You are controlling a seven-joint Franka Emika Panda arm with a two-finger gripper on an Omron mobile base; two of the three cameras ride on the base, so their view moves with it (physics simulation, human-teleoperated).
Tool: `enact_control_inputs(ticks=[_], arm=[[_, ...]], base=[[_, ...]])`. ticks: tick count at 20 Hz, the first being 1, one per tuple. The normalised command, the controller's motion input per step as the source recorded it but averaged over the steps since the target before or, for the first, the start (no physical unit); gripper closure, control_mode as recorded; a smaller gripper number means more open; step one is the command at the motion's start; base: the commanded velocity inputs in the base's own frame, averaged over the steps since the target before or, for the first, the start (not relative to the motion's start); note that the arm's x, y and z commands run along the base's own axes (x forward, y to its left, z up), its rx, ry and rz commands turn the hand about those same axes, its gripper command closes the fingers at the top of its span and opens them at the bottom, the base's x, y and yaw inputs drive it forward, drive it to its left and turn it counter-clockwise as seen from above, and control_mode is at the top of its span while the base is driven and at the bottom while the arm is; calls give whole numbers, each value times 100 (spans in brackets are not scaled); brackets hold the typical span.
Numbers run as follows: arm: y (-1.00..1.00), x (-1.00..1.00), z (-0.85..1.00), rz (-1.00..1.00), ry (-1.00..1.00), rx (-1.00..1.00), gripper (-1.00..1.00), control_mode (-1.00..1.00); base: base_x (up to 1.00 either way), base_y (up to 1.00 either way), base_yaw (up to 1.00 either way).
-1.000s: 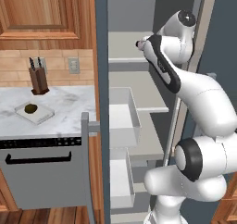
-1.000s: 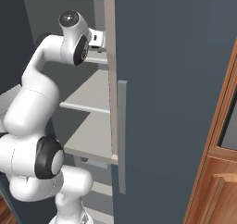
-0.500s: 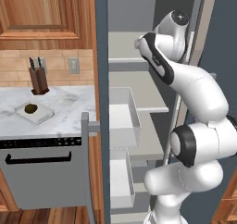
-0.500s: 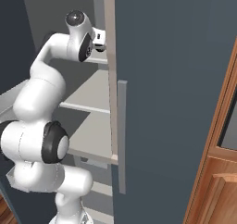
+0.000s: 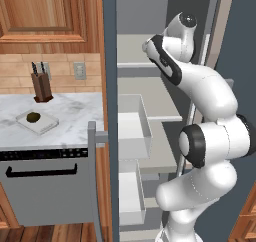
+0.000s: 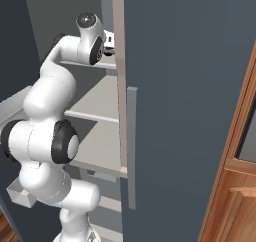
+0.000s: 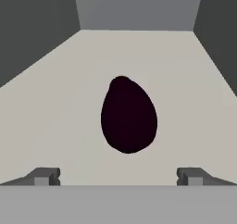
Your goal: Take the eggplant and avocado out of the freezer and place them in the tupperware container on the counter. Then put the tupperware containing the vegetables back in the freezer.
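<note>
The eggplant [image 7: 128, 115], a near-black egg-shaped lump, lies alone on a pale shelf inside the freezer [image 5: 131, 51], straight ahead of my gripper [image 7: 118, 177]. The gripper is open, its two fingertips [image 7: 44, 176] spread wider than the eggplant and still short of it. In the right base view the hand [image 6: 108, 41] reaches over the upper shelf beside the door edge. The avocado [image 5: 33, 117], an olive-brown ball, sits in the tupperware container [image 5: 42, 124] on the counter [image 5: 75, 111].
The freezer's dark door [image 6: 190, 96] stands open on my left. Pale bins [image 5: 134, 131] are fixed to the inside of the door. A brown knife block [image 5: 41, 86] stands at the back of the counter, above a grey dishwasher front [image 5: 45, 191].
The arm has stretched further up and into the freezer's upper shelf. The avocado and the tupperware have not moved.
</note>
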Motion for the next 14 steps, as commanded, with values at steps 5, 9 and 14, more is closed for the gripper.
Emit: enact_control_inputs(ticks=[5, 9, 14], arm=[[0, 29, -8, 0, 0, 0, -100, -100], [0, 24, -2, 0, 1, 0, -100, -100], [0, 22, -7, 0, 2, 0, -100, -100]], base=[[0, 0, 0], [0, 0, 0], [0, 0, 0]])
